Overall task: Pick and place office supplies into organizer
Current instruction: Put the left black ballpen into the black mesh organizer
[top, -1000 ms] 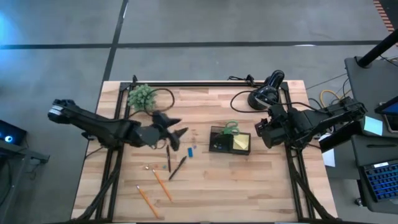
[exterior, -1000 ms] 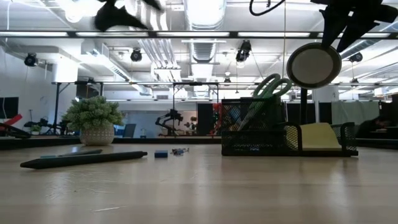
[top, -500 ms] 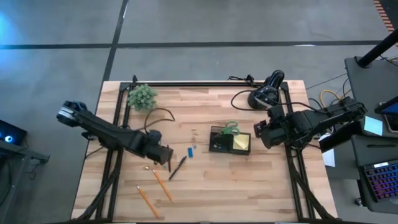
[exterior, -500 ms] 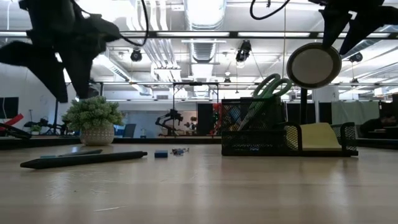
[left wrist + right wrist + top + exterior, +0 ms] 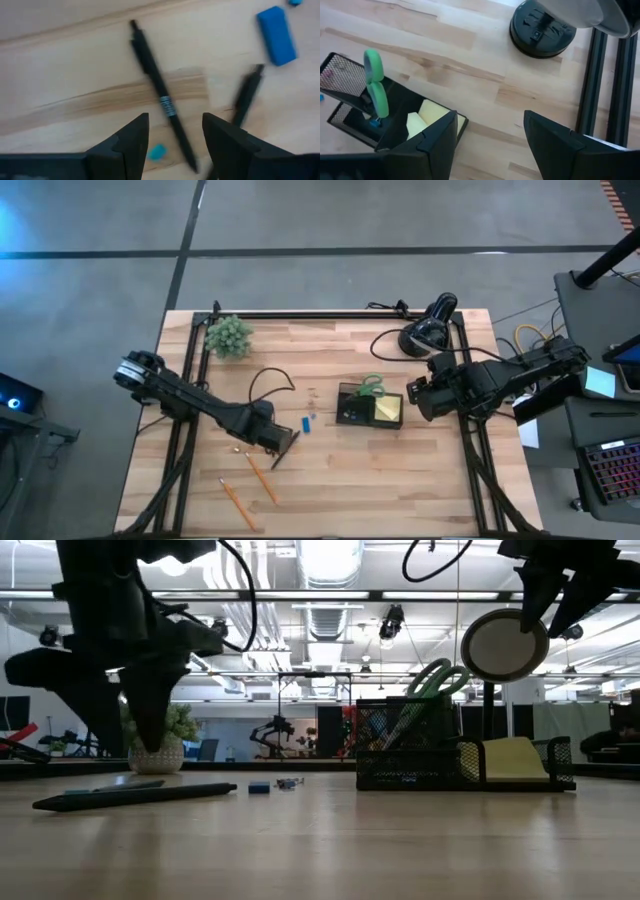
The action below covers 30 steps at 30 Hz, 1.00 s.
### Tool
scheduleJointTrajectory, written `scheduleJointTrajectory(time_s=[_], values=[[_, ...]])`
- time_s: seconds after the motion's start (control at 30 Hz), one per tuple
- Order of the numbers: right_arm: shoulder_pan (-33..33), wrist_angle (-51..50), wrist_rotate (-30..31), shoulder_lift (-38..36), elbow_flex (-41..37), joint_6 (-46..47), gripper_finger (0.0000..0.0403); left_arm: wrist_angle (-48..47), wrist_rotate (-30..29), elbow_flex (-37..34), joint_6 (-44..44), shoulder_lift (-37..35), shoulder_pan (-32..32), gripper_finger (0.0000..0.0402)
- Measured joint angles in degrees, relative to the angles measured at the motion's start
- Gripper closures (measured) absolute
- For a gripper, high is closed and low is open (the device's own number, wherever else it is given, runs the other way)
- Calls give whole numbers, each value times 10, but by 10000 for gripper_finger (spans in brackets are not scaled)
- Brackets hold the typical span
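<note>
- Organizer, black mesh, sat right of the tabletop centre, well clear of every edge; green-handled scissors stood in its far compartment, handles up, and a yellow sticky-note pad filled its right compartment.
- Open wood lay along the near edge, right of two orange pencils that lay near the near-left corner, both slanted.
- Two dark pens lay left of centre, long axes running roughly from far edge to near edge, a small blue piece just beside them.
- Left end effector hung low over one pen, fingers apart on either side of it, nothing clamped.
- Right end effector waited by the right edge, fingers apart, empty, near a black desk lamp.
- Green plant stood at the far-left corner.
</note>
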Motion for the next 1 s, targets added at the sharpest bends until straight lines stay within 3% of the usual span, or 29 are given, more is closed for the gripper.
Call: scheduleJointTrajectory(time_s=[0.63, 1.0], values=[[0, 12, 4, 0, -9, -26, 183, 31, 3, -4, -15, 82, 5, 235], [0, 17, 7, 0, -9, -27, 183, 35, 4, -9, -11, 75, 7, 346]])
